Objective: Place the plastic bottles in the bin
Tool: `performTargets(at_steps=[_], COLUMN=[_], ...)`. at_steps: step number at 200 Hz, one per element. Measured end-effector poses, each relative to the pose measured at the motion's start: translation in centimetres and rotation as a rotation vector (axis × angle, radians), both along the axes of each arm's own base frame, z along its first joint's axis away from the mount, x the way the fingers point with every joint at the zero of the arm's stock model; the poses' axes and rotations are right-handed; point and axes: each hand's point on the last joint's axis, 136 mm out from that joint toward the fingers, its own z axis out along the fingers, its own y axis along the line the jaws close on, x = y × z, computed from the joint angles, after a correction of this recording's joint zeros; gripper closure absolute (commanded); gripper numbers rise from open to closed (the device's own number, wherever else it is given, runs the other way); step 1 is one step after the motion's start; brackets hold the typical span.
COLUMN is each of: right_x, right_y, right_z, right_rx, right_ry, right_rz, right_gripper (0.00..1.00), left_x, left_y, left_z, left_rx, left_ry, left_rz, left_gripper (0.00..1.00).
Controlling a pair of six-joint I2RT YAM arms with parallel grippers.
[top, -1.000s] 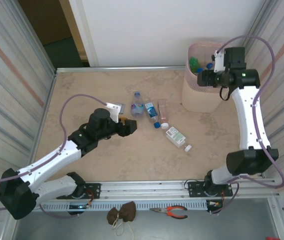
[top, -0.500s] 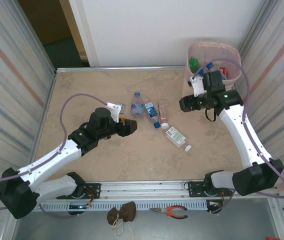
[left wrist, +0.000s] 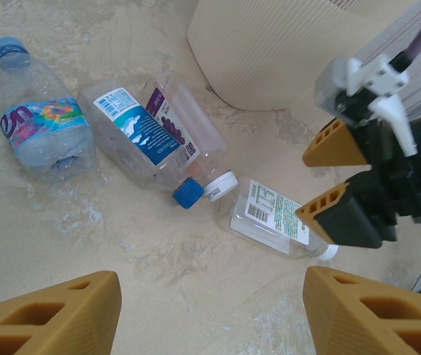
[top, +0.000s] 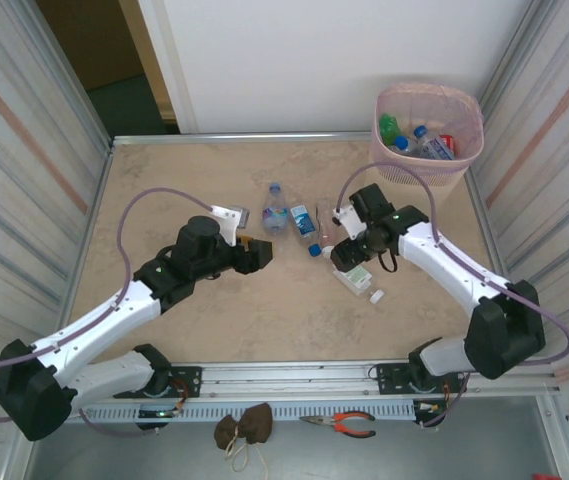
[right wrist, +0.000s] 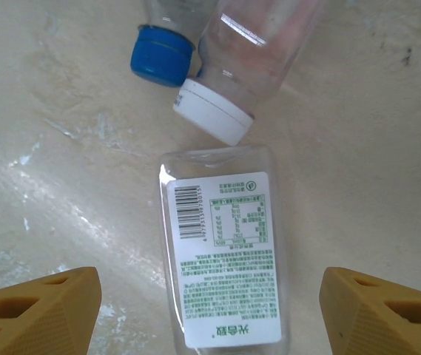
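Several plastic bottles lie mid-table: a blue-capped one with a colourful label [top: 274, 210] [left wrist: 44, 126], a blue-and-white labelled one [top: 304, 222] [left wrist: 140, 140], a purple-labelled one with a white cap [top: 325, 225] [left wrist: 192, 137], and a flat clear one with a green-and-white label [top: 356, 276] [left wrist: 269, 218] [right wrist: 225, 259]. My right gripper [top: 347, 258] [right wrist: 210, 310] hangs open straight over that flat bottle, fingers either side and apart from it. My left gripper [top: 262, 250] [left wrist: 210, 310] is open over bare table, just left of the group. The pink bin [top: 464, 110] at the far right holds more bottles.
The bin's ribbed wall [left wrist: 284, 52] rises behind the bottles in the left wrist view. Metal side walls close in the table left and right. Pliers [top: 349, 424] and a brown cloth [top: 244, 428] lie on the shelf in front of the arm bases.
My right arm has swung from above the bin down and left to the flat green-and-white labelled bottle. The left arm has stayed where it was.
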Motion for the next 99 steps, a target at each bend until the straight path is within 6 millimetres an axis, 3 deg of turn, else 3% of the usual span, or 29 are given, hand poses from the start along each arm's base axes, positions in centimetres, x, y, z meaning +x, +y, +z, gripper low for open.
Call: performTargets(at_steps=[53,99], right_x=[0.4,0.6], right_y=[1.1,0.5], right_z=[-3.5,-5.7], right_rx=[-0.059,-0.134], right_ry=[0.046,0.076], right_rz=[0.028,0.019], right_gripper=[0.15,0.15], left_x=[0.1,0.0], left_y=[0.3,0.5], left_z=[0.4,0.7], left_rx=[-0.002,-0.005], left_ry=[-0.013,-0.023], left_rz=[0.015,0.023], left_gripper=[0.34,0.34])
